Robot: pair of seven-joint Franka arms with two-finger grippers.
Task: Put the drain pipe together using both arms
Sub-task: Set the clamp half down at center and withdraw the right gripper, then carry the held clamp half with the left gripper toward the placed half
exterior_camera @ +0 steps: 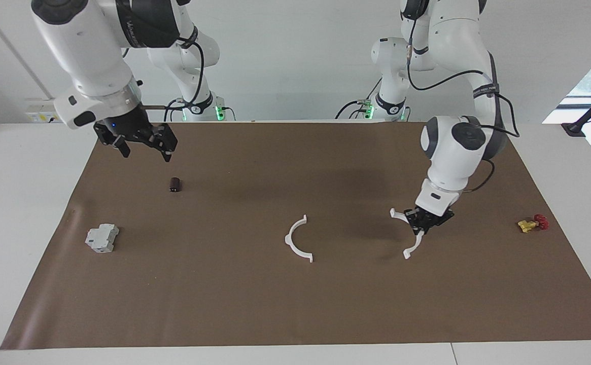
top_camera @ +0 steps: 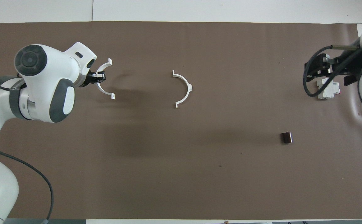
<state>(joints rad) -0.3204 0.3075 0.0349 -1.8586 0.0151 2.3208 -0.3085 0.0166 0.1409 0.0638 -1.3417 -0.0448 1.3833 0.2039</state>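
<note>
One white half-ring of the drain pipe (exterior_camera: 298, 242) (top_camera: 185, 87) lies loose on the middle of the brown mat, with nothing touching it. The second half-ring (exterior_camera: 412, 248) (top_camera: 104, 92) hangs just above the mat, toward the left arm's end. My left gripper (exterior_camera: 422, 225) (top_camera: 101, 75) is shut on the middle of that half-ring's arc. The two half-rings stand a few hands' widths apart. My right gripper (exterior_camera: 144, 151) (top_camera: 326, 75) is open and holds nothing. It is raised high over the right arm's end of the mat.
A grey boxy block (exterior_camera: 102, 238) (top_camera: 327, 89) sits at the right arm's end of the mat. A small dark cylinder (exterior_camera: 175, 184) (top_camera: 286, 137) lies nearer to the robots than the block. A yellow-and-red valve (exterior_camera: 530, 223) lies at the left arm's end.
</note>
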